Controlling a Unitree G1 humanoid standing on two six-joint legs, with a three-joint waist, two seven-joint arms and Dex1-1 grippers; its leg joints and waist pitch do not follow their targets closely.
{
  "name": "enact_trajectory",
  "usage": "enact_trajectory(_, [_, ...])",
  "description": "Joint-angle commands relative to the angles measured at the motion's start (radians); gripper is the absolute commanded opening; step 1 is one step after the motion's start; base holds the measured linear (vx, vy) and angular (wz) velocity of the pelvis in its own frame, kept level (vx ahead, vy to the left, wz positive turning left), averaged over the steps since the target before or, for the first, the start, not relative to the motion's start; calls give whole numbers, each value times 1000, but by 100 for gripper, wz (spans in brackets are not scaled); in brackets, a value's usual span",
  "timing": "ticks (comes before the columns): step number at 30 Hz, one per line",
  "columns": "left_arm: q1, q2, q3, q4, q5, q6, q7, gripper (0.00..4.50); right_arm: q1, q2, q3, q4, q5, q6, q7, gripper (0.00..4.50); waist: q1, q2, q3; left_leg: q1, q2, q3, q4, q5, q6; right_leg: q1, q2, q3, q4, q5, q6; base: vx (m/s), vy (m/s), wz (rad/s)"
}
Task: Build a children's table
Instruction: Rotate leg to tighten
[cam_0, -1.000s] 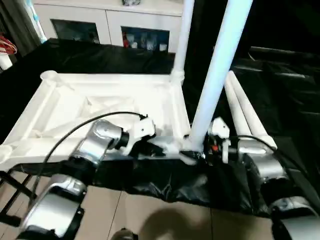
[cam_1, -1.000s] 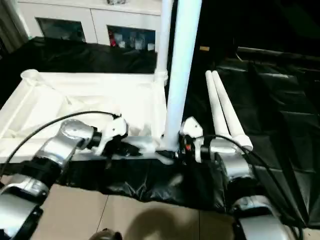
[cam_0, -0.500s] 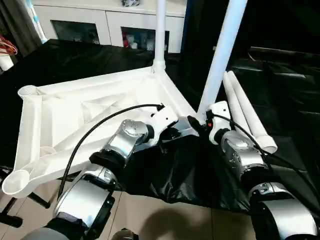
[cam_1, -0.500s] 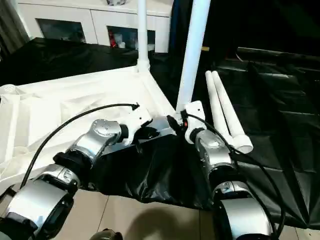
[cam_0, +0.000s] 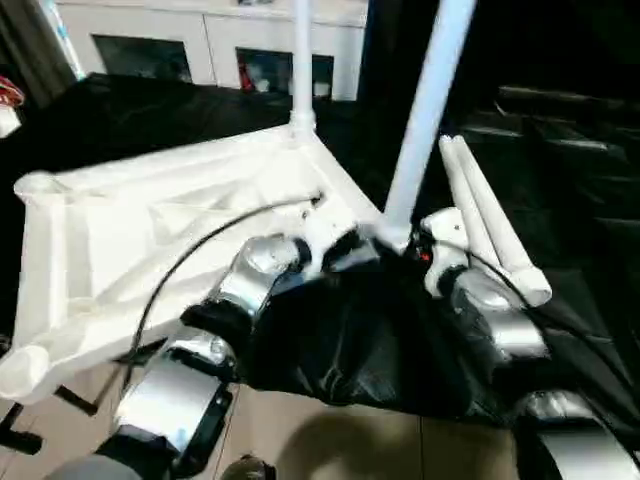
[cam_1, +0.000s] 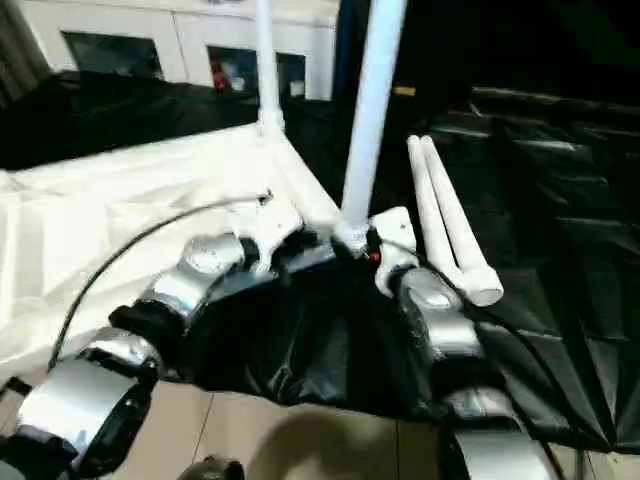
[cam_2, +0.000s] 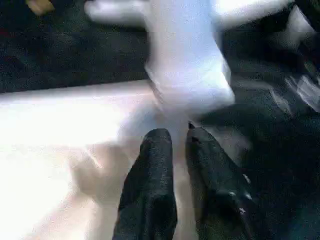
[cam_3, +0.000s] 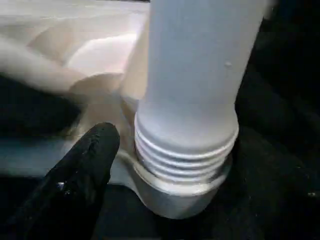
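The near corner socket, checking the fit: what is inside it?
A white leg stands upright in the corner socket; its ribbed threads show above the rim. The leg's end inside is hidden.

We see both our silver forearms reaching forward and inward, converging near the middle of the head view. Our left arm runs from seven o'clock up toward one o'clock, its left gripper (cam_2: 174, 137) showing two black fingers (cam_2: 152, 170) nearly together with only a thin gap. Our right arm climbs from five o'clock toward eleven o'clock; of the right gripper (cam_0: 418, 246) one black finger (cam_3: 85, 165) shows, well off to one side.
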Motion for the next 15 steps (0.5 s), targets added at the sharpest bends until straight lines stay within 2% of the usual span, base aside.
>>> enact_trajectory(1, [11, 44, 40, -53, -22, 17, 11, 94, 23, -33, -2, -78, 22, 30, 40, 389, 3, -14, -81, 24, 42, -23, -39, -58, 140, 57, -75, 41, -44, 214, -245, 0, 0, 0])
enact_trajectory(2, [17, 63, 59, -73, -30, 32, 22, 94, 40, -48, -6, -114, 35, 46, 59, 389, 2, -19, -79, 22, 40, -21, -37, -63, 145, 54, -74, 41, -45, 200, -243, 0, 0, 0])
enact_trajectory(3, [17, 63, 59, -73, -30, 32, 22, 94, 40, -48, -6, -114, 35, 46, 59, 389, 2, -17, -77, 22, 40, -21, -38, -70, 144, 54, -73, 41, -46, 181, -241, 0, 0, 0])
enact_trajectory(4, [30, 116, 102, -122, -41, 65, 38, 94, 86, -75, -5, -227, 77, 106, 113, 389, 1, -16, -74, 24, 41, -20, -40, -96, 137, 49, -74, 41, -52, 120, -237, 0, 0, 0])
enact_trajectory(5, [36, 140, 115, -144, -43, 79, 44, 94, 105, -83, -3, -272, 97, 133, 136, 389, 4, -14, -72, 25, 45, -23, -42, -114, 132, 51, -71, 42, -52, 83, -225, 0, 0, 0])
enact_trajectory(6, [40, 159, 123, -159, -42, 90, 49, 94, 118, -89, 5, -300, 103, 145, 157, 389, 1, -11, -70, 27, 47, -24, -47, -140, 119, 45, -72, 41, -59, 26, -212, 0, 0, 0])
enact_trajectory(9, [55, 277, 159, -201, -14, 154, 85, 94, 171, -113, 81, -403, 105, 185, 256, 389, -4, -8, -67, 30, 51, -27, -55, -187, 71, 40, -71, 43, -64, -64, -188, 0, 0, 0])
enact_trajectory(12, [76, 406, 184, -221, 43, 239, 135, 94, 201, -123, 146, -464, 94, 215, 312, 389, -9, -12, -64, 32, 51, -28, -59, -211, 36, 35, -70, 45, -63, -103, -179, 0, 0, 0])
enact_trajectory(13, [90, 448, 188, -232, 61, 268, 132, 66, 199, -120, 157, -466, 92, 229, 318, 360, -11, -9, -63, 32, 51, -28, -60, -211, 32, 33, -69, 46, -65, -107, -175, 0, 0, 0])
enact_trajectory(14, [110, 487, 192, -254, 83, 304, 130, 66, 194, -114, 164, -460, 86, 236, 318, 360, -15, -13, -63, 33, 53, -29, -62, -209, 23, 32, -70, 46, -63, -100, -178, 0, 0, 0])
enact_trajectory(15, [129, 515, 197, -276, 98, 337, 130, 59, 189, -110, 169, -458, 87, 250, 316, 353, -17, -10, -62, 33, 50, -27, -62, -206, 16, 30, -69, 47, -64, -103, -180, 0, 0, 0])
